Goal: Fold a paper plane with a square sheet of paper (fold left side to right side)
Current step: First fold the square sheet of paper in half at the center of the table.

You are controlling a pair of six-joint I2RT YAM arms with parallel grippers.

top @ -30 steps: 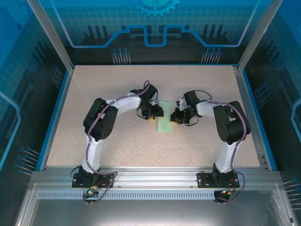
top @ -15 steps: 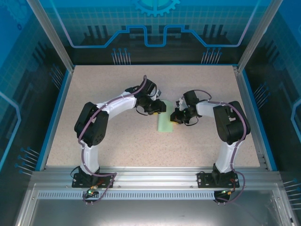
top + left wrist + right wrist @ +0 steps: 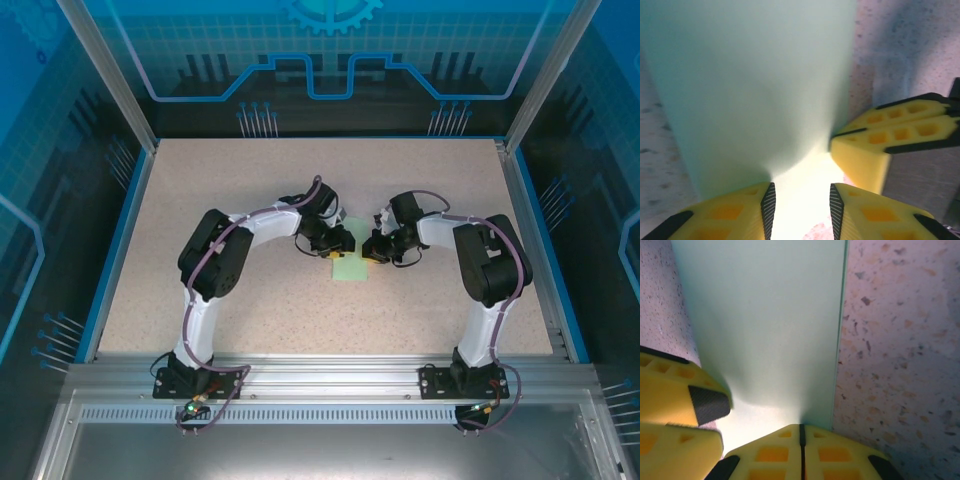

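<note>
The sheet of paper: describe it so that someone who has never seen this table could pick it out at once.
Find the middle of the speckled beige table, where the left gripper and right gripper meet. Between them lies the folded sheet of paper, a narrow strip, the only pale mint-green thing there.

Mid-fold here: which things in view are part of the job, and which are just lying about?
Part of the job:
- folded sheet of paper
- left gripper, open over the sheet
- right gripper, shut at the sheet's edge

Not part of it (fixtures, not loose items):
- speckled table
- aluminium rail
- blue enclosure panels
</note>
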